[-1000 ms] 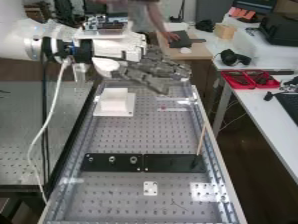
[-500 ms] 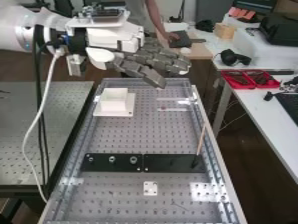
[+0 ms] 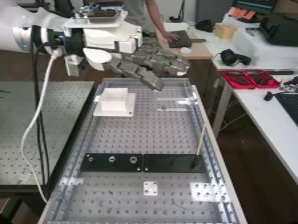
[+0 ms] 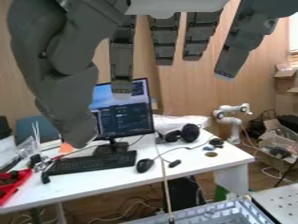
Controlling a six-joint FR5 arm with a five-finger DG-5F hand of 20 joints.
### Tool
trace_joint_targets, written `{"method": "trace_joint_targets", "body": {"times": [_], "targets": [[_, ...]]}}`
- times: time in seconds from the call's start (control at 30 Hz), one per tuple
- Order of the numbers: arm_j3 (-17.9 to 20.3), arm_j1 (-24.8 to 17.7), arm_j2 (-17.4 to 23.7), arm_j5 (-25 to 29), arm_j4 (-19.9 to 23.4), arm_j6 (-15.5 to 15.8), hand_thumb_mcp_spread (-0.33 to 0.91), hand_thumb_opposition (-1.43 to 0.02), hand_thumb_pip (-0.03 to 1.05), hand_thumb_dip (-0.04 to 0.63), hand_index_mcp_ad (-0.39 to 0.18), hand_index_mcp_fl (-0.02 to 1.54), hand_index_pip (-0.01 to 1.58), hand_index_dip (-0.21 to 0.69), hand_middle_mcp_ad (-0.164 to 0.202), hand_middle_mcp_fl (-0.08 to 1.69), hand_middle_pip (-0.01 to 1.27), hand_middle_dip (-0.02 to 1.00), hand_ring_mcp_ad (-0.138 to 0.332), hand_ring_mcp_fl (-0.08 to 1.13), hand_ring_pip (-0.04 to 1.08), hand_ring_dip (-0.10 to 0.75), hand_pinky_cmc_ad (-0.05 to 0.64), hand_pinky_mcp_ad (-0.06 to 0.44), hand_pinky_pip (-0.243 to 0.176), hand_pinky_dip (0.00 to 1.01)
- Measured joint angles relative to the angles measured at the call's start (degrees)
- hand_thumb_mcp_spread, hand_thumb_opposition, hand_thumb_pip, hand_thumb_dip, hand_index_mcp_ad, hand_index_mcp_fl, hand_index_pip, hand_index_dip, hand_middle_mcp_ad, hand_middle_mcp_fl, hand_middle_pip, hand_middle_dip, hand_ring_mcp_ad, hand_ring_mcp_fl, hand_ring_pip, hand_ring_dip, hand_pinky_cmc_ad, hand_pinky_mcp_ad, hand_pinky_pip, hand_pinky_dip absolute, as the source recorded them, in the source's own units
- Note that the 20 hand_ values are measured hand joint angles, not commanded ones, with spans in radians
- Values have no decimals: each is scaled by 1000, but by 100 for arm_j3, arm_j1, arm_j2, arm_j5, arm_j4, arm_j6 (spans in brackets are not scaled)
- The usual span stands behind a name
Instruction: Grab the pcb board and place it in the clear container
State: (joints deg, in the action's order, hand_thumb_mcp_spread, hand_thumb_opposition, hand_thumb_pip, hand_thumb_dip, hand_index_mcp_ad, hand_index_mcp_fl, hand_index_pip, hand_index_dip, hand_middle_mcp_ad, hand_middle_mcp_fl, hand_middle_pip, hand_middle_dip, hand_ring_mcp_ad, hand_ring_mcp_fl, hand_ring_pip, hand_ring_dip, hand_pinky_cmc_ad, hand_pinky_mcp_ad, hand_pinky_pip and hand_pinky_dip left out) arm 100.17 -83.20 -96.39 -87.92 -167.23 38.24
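Drifting slightly toward the high view's left, the hand [image 3: 153, 59] keeps fingers outstretched.

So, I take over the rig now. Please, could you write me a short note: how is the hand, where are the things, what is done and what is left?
Hand: open, fingers straight, holding nothing, above the bench's far end.
Things: a clear piece lies to the right of the white block in the high view. It may be the container; I cannot tell. Nor can I tell whether the small reddish spot on it belongs to the board.
Done: no grasp, the hand is empty.
Left, it seems: find the board, grab it, place it in the container.
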Motion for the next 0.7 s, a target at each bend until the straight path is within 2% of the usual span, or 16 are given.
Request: {"method": "trace_joint_targets", "body": {"times": [0.63,0.7], "targets": [[13,17,106,-13,-43,160,335,-824,620,236,-134,26,937,35,99,2,131,138,127,0,80,26,342,250,-108,576],[18,20,152,2,-45,204,304,-824,618,234,-122,26,906,35,99,2,131,138,127,0,82,28,342,250,-108,586]]}}
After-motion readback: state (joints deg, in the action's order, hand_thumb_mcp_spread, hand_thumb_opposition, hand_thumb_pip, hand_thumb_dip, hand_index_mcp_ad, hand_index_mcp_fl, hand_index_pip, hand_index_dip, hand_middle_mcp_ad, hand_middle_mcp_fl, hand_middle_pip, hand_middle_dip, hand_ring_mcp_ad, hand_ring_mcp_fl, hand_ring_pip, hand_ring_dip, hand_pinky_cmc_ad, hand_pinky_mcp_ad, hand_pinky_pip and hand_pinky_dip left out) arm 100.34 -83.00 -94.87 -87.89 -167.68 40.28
